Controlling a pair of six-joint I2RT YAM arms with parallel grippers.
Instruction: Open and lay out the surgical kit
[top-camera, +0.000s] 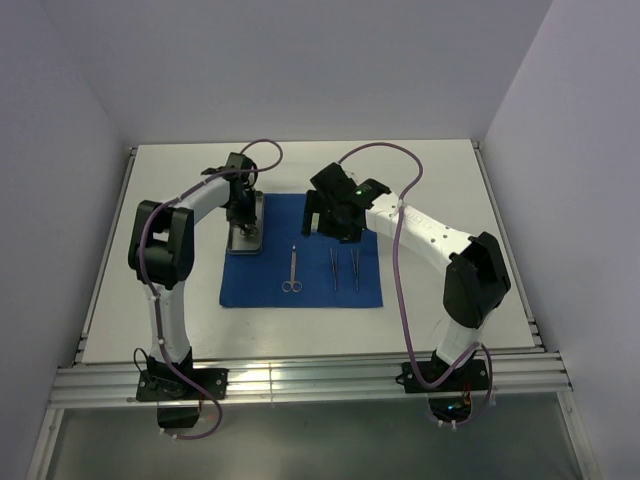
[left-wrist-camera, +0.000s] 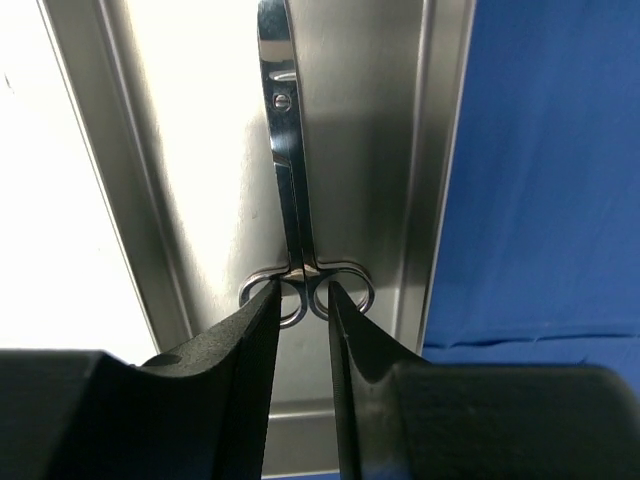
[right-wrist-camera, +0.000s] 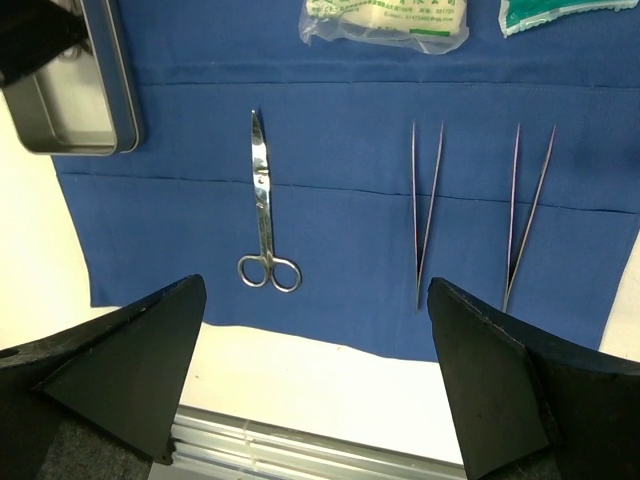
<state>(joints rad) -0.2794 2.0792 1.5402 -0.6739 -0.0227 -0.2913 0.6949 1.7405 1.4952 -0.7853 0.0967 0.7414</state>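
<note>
My left gripper (left-wrist-camera: 303, 295) is low over the steel tray (left-wrist-camera: 370, 150), which sits on the far left corner of the blue cloth (top-camera: 300, 290). The cloth lies spread flat in the middle of the bench (top-camera: 430, 190).

Only the left wrist camera shows what the tray holds. The tray scissors (left-wrist-camera: 290, 180) lie flat on its floor, blades pointing away and rings toward the fingers. The jaws stand either side of the spot where the two rings meet, with a narrow gap between them. I cannot tell whether they are touching or gripping the steel. From the top camera the arm hides all of this.

The right gripper (right-wrist-camera: 315, 300) hangs above the cloth, jaws wide apart with nothing between them. Its wrist camera gives me the layout. The cloth scissors (right-wrist-camera: 263, 200) lie left of the middle, rings toward the near edge. To their right are the left tweezers (right-wrist-camera: 428, 210) and the right tweezers (right-wrist-camera: 530, 210), side by side and apart. Along the cloth's far edge lie a whitish packet (right-wrist-camera: 385, 20) and a green packet (right-wrist-camera: 545, 12). In the top view the right arm covers both packets.
</note>
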